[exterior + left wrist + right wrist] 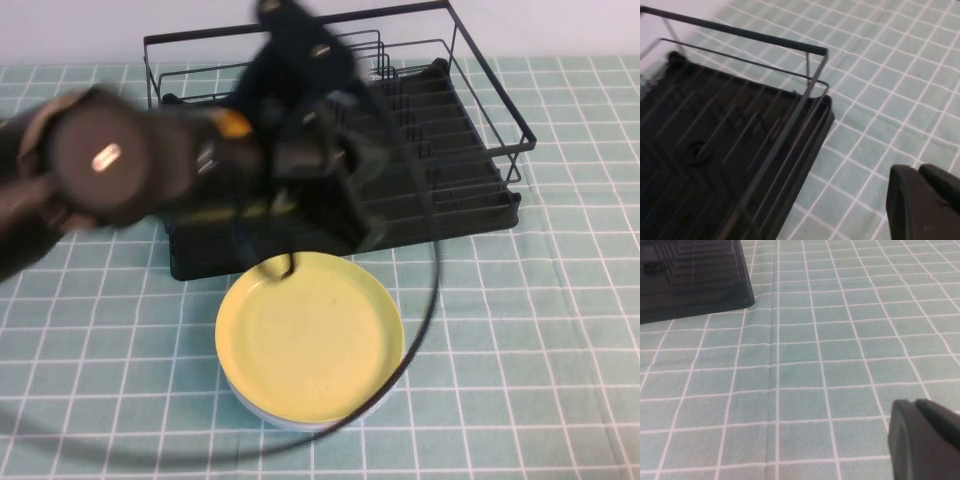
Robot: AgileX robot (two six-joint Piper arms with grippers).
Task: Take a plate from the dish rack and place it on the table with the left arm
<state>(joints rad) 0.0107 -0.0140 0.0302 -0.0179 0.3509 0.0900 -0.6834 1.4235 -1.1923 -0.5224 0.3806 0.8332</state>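
The yellow plate [310,340] lies flat on the mint-green table [520,330], just in front of the black dish rack [450,150]. It rests on top of a pale grey-blue plate [268,414]. My left arm reaches in from the left, blurred, over the rack's front. Its left gripper [362,225] is above the rack's front edge, apart from the plate, shut and empty. In the left wrist view the left gripper [917,172] hangs over the cloth beside a rack corner [810,95]. My right gripper [914,402] is shut and empty over bare cloth.
A black cable [425,310] loops from the left arm around the right side and front of the plates. The rack's drip tray corner [715,285] shows in the right wrist view. I see no plates between the rack's dividers.
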